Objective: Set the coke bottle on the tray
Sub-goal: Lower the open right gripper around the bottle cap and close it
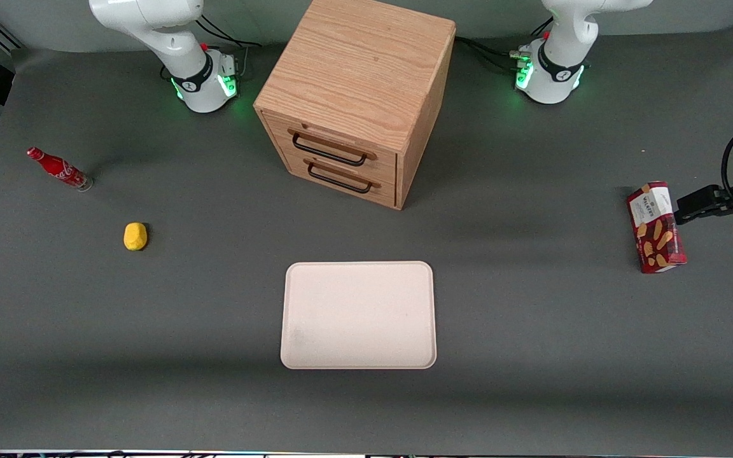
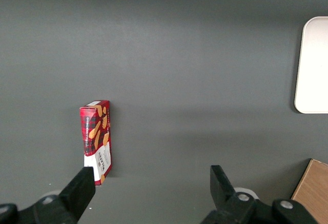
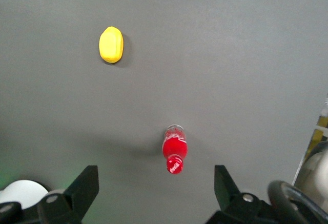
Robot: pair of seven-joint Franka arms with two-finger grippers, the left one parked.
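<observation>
1. I saw the table, dark grey, under everything.
2. Wooden cabinet with two drawers sat mid-table, farther from the front camera than the tray, well apart from the fingers.
3. Tray lay flat and bare in front of the cabinet's drawers, nearer the front camera; nowhere near the fingers, and the bottle was not on it.
4. Red biscuit box stood toward the parked arm's end of the table, far from the working fingers.
5. My gripper hung high over the working arm's end of the table, spread wide, holding nothing; both fingers were clear of the table.
6. Coke bottle stood upright on the table below the gap between the fingers, touched by neither, cap toward the wrist camera.
7. Yellow lump sat on the table near the bottle, outside the finger gap, nearer the front camera than the bottle.
</observation>
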